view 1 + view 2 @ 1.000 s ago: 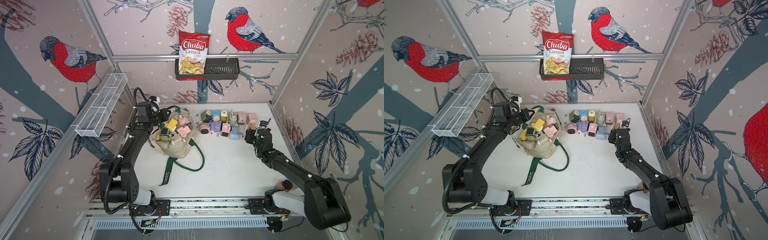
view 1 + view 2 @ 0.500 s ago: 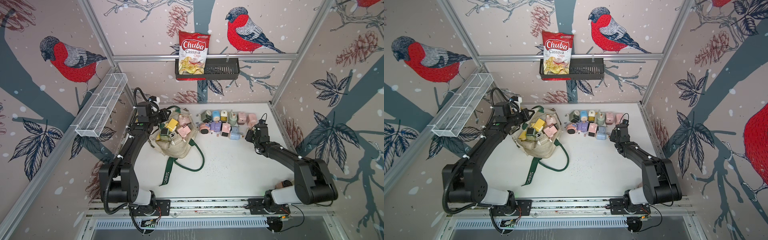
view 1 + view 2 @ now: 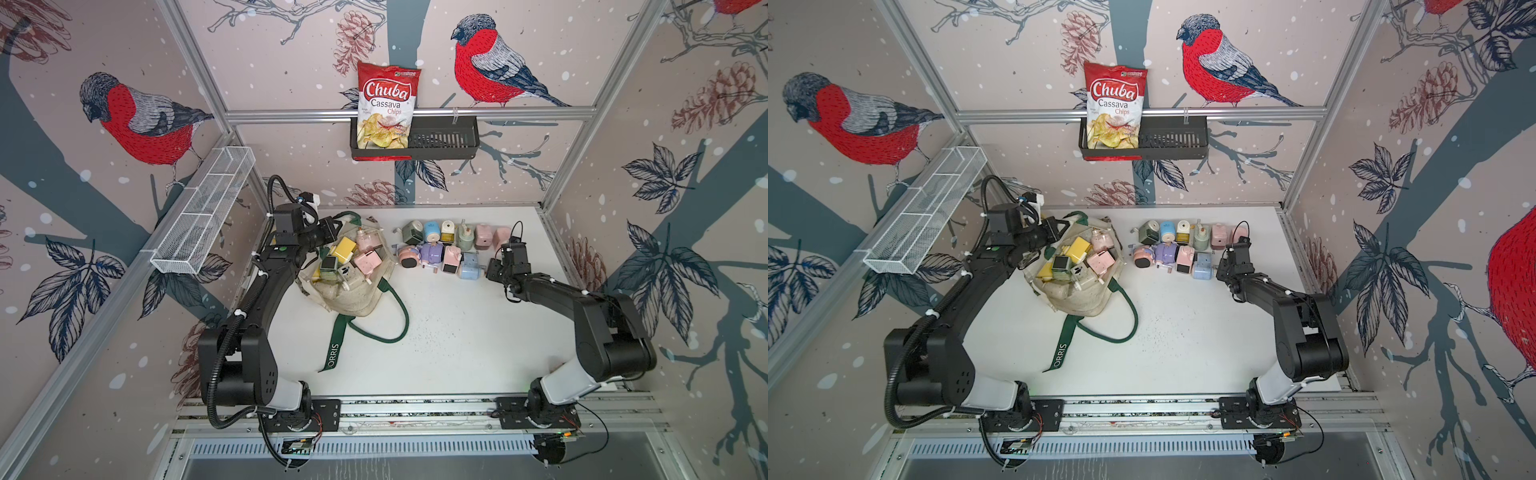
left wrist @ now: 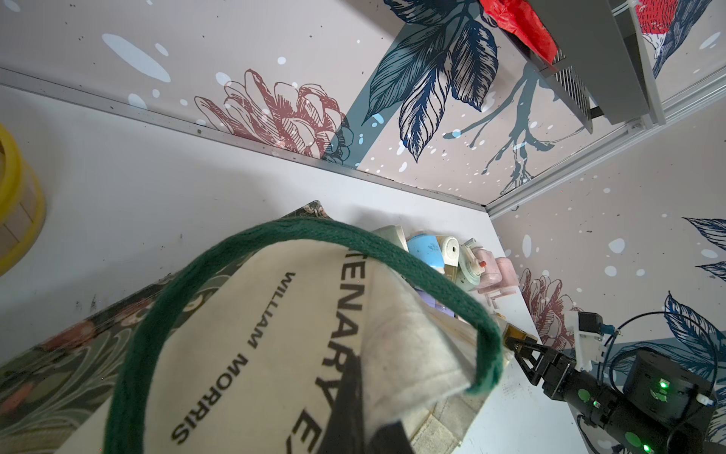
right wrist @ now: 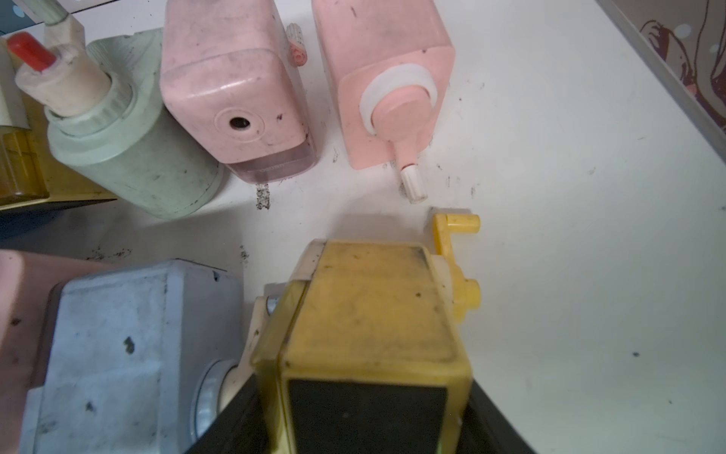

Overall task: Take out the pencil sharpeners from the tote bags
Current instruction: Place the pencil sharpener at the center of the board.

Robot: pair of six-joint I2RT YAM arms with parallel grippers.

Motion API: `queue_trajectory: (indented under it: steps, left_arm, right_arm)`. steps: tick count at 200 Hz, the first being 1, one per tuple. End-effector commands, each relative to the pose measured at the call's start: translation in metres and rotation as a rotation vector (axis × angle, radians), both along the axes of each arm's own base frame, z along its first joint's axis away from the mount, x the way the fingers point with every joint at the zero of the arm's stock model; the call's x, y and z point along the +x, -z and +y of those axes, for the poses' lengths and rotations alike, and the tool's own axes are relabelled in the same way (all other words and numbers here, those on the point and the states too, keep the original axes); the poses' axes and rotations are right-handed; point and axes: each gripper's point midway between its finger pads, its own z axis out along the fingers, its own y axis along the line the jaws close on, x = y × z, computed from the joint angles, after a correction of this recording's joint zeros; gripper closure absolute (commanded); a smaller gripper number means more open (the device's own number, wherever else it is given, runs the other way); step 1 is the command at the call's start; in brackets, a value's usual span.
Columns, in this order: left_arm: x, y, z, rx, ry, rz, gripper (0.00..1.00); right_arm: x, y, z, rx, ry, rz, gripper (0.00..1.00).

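white surface [image 3: 457, 353] and the tote bag [image 3: 357, 299] look the same as a second ago. the bag is slumped at the back-left with its mouth open and a pile of sharpeners [image 3: 353, 259] still inside. the left end effector [image 3: 334, 232] hasn't budged, it's clamped shut on the bag's rim and holding it open.

what changed is the right arm [image 3: 582, 303] — its elbow has folded up and the right end effector [image 3: 496, 268] has slid in to the end of the two rows of unloaded sharpeners [image 3: 449, 245] at the back. the wrist view shows it gripping a yellow sharpener [image 5: 373, 314] just beside the blue sharpener [image 5: 118, 334], low over the surface or already on it, can't tell which.

so i'd guess one more is about to be dropped off — roughly halfway, plenty left in the bag.
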Motion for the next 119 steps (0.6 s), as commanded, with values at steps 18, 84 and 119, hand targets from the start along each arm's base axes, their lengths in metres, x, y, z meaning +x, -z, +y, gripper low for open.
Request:
queue_trajectory:
  steps: [18, 84, 119]
  left_arm:
    - [0.000, -0.006, 0.000, -0.007, -0.002, -0.016, 1.00]
    - [0.001, -0.006, -0.001, -0.006, 0.000, -0.017, 1.00]
    - [0.000, -0.005, -0.002, -0.001, 0.001, -0.014, 1.00]
  right_arm:
    - [0.003, 0.009, 0.004, -0.001, -0.018, 0.049, 0.40]
    - [0.008, 0.018, 0.008, -0.007, -0.036, 0.090, 0.30]
    - [0.005, 0.016, 0.007, -0.007, -0.032, 0.081, 0.20]
